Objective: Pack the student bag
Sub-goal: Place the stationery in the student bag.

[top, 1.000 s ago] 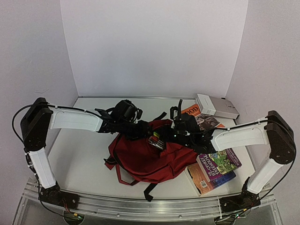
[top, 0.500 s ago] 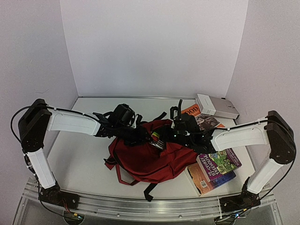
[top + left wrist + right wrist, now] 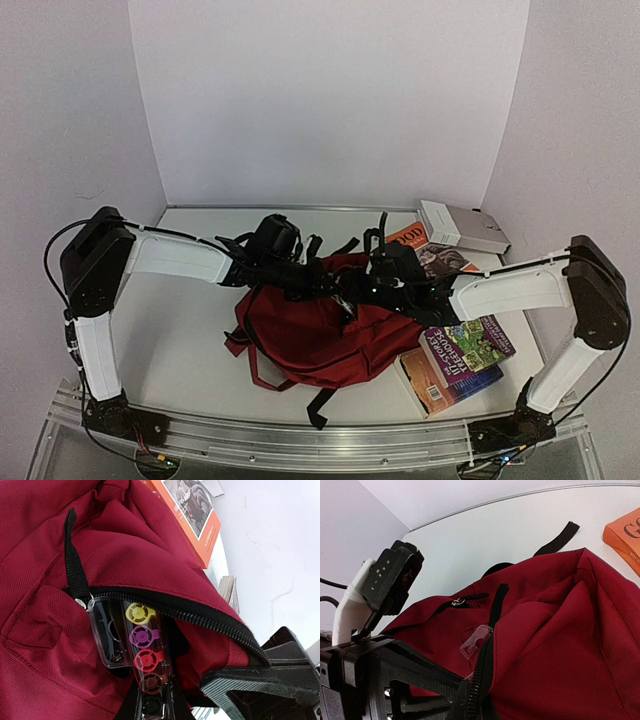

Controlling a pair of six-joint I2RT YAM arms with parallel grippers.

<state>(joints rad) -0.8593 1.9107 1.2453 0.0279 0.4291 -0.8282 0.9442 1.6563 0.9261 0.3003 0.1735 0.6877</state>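
The student bag [image 3: 320, 335], dark red with black straps, lies mid-table with its top zip open. My left gripper [image 3: 325, 285] reaches into that opening from the left. In the left wrist view its jaws [image 3: 152, 700] sit tight on a clear plastic case [image 3: 142, 640] holding yellow, purple, red and dark round pieces. The case's far end is under the black zip edge [image 3: 200, 612]. My right gripper [image 3: 360, 290] is shut on the bag's zip edge [image 3: 480, 680] and holds it up. A corner of the case [image 3: 476, 641] pokes out beside the zip.
An orange book [image 3: 410, 237] and a white box [image 3: 462, 227] lie at the back right. Two more books [image 3: 465, 345] [image 3: 440, 385] lie right of the bag. Loose straps [image 3: 320, 408] trail at the bag's front. White walls close the back and sides.
My left arm has pushed right and deeper into the bag's opening, so the case is now mostly hidden from above. Its jaws have narrowed. The right arm has stayed still.
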